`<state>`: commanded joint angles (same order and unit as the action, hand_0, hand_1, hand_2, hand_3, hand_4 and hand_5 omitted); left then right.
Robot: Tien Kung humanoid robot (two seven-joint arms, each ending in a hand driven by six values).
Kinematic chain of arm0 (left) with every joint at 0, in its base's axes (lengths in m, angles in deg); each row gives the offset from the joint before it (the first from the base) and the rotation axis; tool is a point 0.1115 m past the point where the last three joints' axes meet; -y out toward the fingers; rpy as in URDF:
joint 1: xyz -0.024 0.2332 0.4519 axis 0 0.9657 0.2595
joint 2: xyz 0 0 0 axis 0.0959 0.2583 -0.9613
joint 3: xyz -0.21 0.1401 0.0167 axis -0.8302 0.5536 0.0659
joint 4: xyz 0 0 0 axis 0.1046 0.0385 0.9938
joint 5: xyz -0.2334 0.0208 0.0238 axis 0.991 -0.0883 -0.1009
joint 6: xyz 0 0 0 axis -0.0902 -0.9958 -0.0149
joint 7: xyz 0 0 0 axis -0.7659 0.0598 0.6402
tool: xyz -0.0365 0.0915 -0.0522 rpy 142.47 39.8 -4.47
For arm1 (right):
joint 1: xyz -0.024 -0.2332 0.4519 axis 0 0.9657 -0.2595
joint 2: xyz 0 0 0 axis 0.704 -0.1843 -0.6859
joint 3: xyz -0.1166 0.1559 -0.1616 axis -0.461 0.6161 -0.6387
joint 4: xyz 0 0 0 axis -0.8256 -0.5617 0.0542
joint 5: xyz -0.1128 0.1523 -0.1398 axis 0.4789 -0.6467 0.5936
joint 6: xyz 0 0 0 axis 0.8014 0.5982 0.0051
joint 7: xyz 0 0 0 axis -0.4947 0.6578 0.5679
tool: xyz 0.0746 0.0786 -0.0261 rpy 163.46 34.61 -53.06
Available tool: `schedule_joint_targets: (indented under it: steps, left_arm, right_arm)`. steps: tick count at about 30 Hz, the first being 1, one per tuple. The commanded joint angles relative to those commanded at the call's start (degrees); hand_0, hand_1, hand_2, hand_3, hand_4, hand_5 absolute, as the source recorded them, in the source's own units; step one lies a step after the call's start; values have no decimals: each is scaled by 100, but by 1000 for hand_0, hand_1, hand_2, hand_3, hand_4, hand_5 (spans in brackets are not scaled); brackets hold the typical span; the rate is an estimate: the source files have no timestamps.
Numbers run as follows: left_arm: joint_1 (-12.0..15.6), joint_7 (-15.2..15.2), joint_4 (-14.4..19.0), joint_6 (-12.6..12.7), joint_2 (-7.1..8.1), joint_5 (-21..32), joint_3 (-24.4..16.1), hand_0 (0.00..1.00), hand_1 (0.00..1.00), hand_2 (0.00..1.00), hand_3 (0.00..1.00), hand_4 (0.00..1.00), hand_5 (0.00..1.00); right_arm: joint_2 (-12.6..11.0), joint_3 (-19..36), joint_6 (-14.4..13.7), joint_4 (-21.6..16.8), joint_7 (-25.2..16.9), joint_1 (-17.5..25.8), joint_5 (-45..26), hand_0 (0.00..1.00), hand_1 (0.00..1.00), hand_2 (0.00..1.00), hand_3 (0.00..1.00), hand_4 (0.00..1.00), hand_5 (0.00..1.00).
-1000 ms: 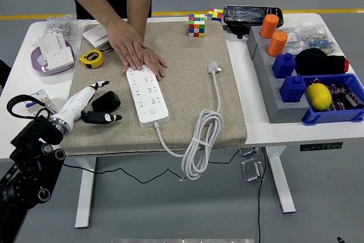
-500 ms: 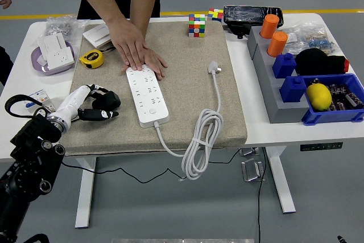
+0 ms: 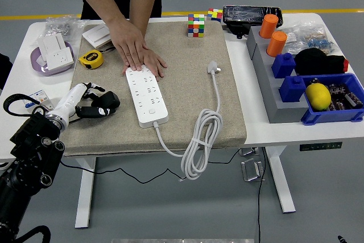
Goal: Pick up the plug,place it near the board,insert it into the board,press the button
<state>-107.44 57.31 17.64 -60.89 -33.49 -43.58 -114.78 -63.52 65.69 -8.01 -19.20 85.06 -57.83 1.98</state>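
Note:
The white plug (image 3: 213, 68) lies on the beige mat (image 3: 187, 112), its white cable (image 3: 200, 140) looping down over the mat's front edge. The white power strip (image 3: 147, 95) lies left of it, button end toward me. A person's hand (image 3: 138, 56) presses flat on the strip's far end. My left hand (image 3: 91, 102), white with black fingertips, rests at the mat's left edge. Its fingers are loosely curved beside a black oval object (image 3: 109, 100) and grasp nothing. It is well left of the strip and far from the plug. My right hand is out of view.
A yellow tape measure (image 3: 91, 58) and a purple tray (image 3: 51, 55) with a white socket sit at the back left. A Rubik's cube (image 3: 197, 25) stands at the mat's far edge. Grey racks (image 3: 267, 78) with orange and blue pieces and a blue bin (image 3: 335, 103) fill the right.
My left hand has drawn back to the left and its fingers have curled in from a spread pose. The black object, strip, plug and the person's hand have stayed put.

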Motion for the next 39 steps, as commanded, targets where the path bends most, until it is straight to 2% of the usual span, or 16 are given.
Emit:
schedule_joint_targets:
  steps: [2, 3, 8, 9, 14, 15, 18, 24, 32, 39]
  left_arm:
    - [-8, -21, -23, -28, 0, 0, -9, 682, 537, 477, 586, 998, 311]
    - [-11, -35, -33, -48, 0, 0, -15, 663, 519, 410, 513, 998, 328]
    - [-19, -57, -58, -59, 0, 0, -15, 663, 519, 410, 513, 998, 328]
    - [-23, -56, -60, -57, 0, 0, -10, 635, 451, 387, 485, 998, 341]
    - [-48, -35, -53, 10, 0, 0, -2, 635, 451, 387, 485, 998, 341]
    - [-52, -29, -50, 28, 0, 0, 0, 603, 401, 379, 480, 962, 335]
    - [-55, -11, -26, 62, 0, 0, 15, 603, 401, 379, 480, 962, 335]
    - [-28, 30, 114, 104, 0, 0, 59, 587, 390, 377, 479, 957, 331]
    - [39, 104, 478, 101, 9, 6, 196, 574, 387, 375, 476, 958, 331]
    - [23, 116, 542, 6, 30, 0, 215, 564, 385, 375, 476, 948, 321]
  right_arm:
    - [0, -2, 0, -1, 0, 2, 0, 791, 733, 736, 759, 998, 946]
    - [-1, -8, 1, 0, -1, 4, -4, 792, 734, 736, 760, 998, 950]
    - [0, -15, -1, 0, -3, 12, -17, 792, 734, 736, 760, 998, 950]
    - [0, -16, -1, 0, -2, 13, -17, 792, 734, 736, 760, 998, 954]
    - [0, -8, -2, -2, -4, 1, -17, 792, 734, 736, 760, 998, 954]
    - [0, -2, -2, -2, -4, -1, -15, 792, 734, 736, 760, 998, 969]
    - [-2, 9, -4, -2, -2, -5, -15, 792, 734, 736, 760, 998, 969]
    - [-5, 30, -5, -4, -1, -4, -15, 792, 734, 736, 760, 998, 975]
    - [-8, 58, -9, -8, 0, -8, -7, 792, 734, 736, 760, 998, 981]
    - [-13, 77, -11, -9, -4, -19, -5, 793, 734, 736, 760, 998, 986]
